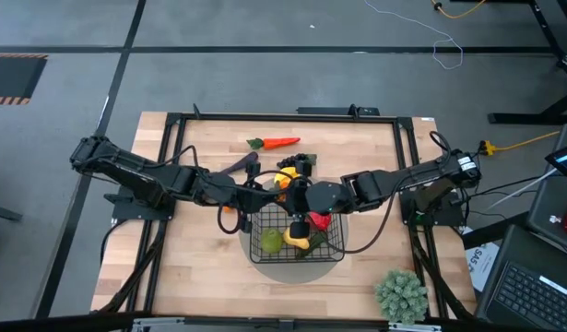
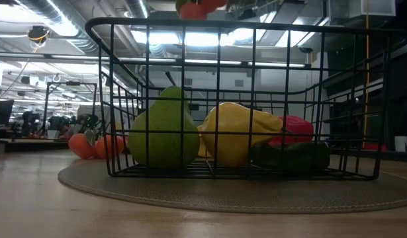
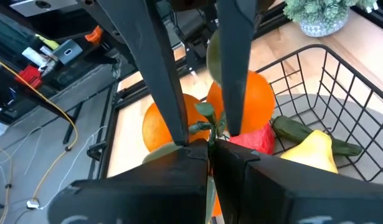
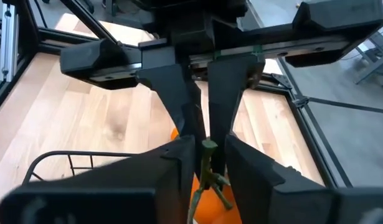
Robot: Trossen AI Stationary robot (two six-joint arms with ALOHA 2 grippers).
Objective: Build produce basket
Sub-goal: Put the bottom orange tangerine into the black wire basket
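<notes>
A pair of tangerines (image 3: 253, 99) joined by a green stalk hangs above the far side of the black wire basket (image 1: 297, 238), and shows at the top of the low view (image 2: 196, 8). My left gripper (image 3: 208, 149) is shut on the stalk. My right gripper (image 4: 210, 146) comes from the opposite side, open, with a finger close on either side of the same stalk. The basket rests on a grey round mat (image 2: 223, 192). It holds a green fruit (image 2: 165, 129), a yellow fruit (image 2: 239, 132), a red pepper (image 2: 296, 129) and a cucumber (image 2: 289, 155). My left gripper pinches the green stalk (image 4: 208, 152) that joins the two tangerines between its two fingers, slanting down from the table's left side. The tangerines hang below the fingers, lifted clear above the basket.
A carrot (image 1: 274, 143), an eggplant (image 1: 239, 166) and dark grapes (image 1: 298, 164) lie on the table beyond the basket. More tangerines (image 2: 94, 145) lie left of it. A bushy potted plant (image 1: 400, 295) stands at the near right corner.
</notes>
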